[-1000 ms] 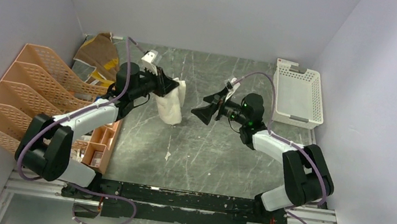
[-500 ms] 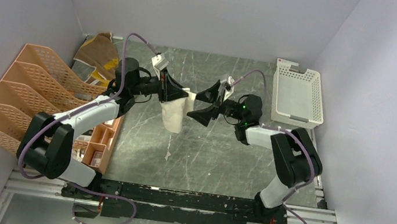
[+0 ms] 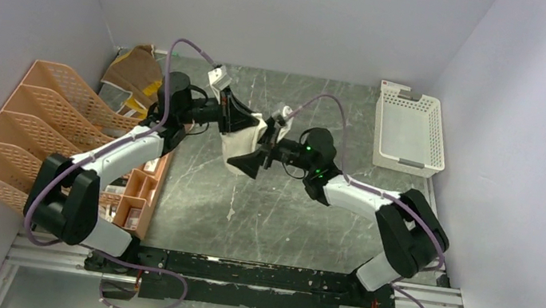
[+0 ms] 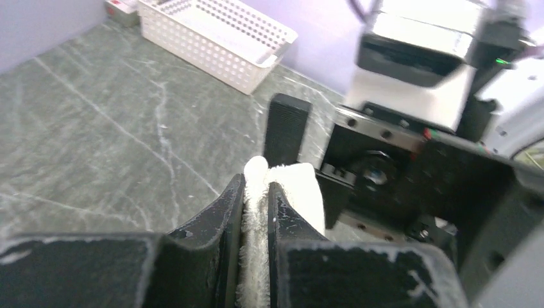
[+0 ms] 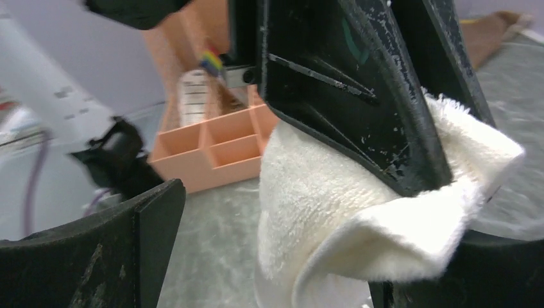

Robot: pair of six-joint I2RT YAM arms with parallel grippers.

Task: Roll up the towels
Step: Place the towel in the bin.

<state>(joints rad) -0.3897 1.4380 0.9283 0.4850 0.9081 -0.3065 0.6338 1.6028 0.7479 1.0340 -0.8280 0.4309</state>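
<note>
Cream towel (image 3: 237, 147) top edge pinched by left claw (image 4: 255, 190); right claw (image 3: 251, 144) wide open, straddling it.

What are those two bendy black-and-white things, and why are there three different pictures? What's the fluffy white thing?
They are two robot arms bolted to a table. The wide picture looks down from above; the other two come from small cameras on the arms' wrists. Each arm ends in a two-fingered pincher called an end effector. The left end effector is shut on a cream towel, holding it up. The right end effector is wide open, with the hanging towel between its fingers, not pinched. A brown towel lies in the far left corner, beside an orange rack. A white basket sits at the far right.
</note>
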